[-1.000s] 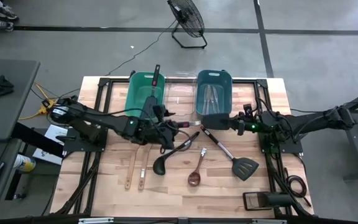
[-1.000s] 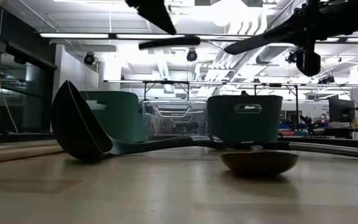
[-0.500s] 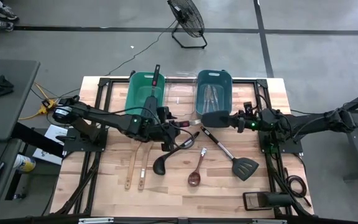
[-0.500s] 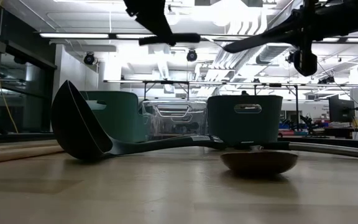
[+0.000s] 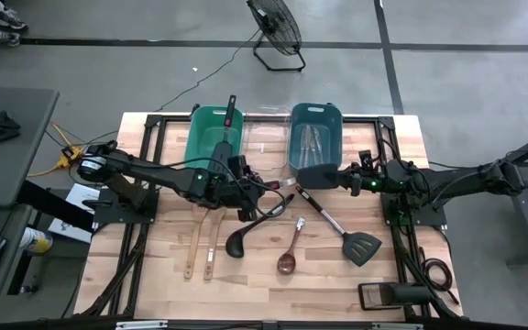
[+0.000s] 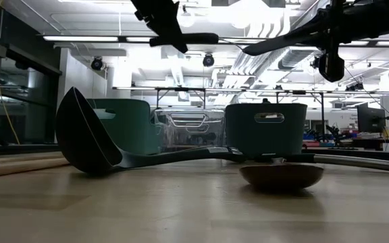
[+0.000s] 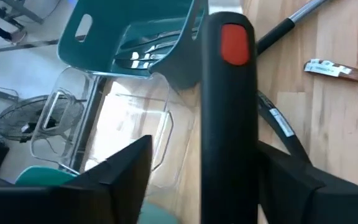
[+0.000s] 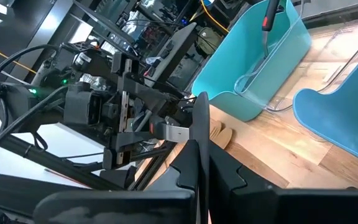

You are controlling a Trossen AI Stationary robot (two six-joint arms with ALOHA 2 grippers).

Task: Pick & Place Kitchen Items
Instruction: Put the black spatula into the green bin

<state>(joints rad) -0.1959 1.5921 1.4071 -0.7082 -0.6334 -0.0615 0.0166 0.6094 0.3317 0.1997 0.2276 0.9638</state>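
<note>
Ladle, wooden spoon and spatula clutter mid-table; front edge lies open

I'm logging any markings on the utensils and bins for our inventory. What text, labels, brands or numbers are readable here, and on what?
No text can be read in any view.
A pale label on a wooden handle in the left wrist view: print too blurred to read.
The black utensil in the left gripper: only a plain red patch, no lettering.
The blue bin and green bin: no visible markings.
</note>
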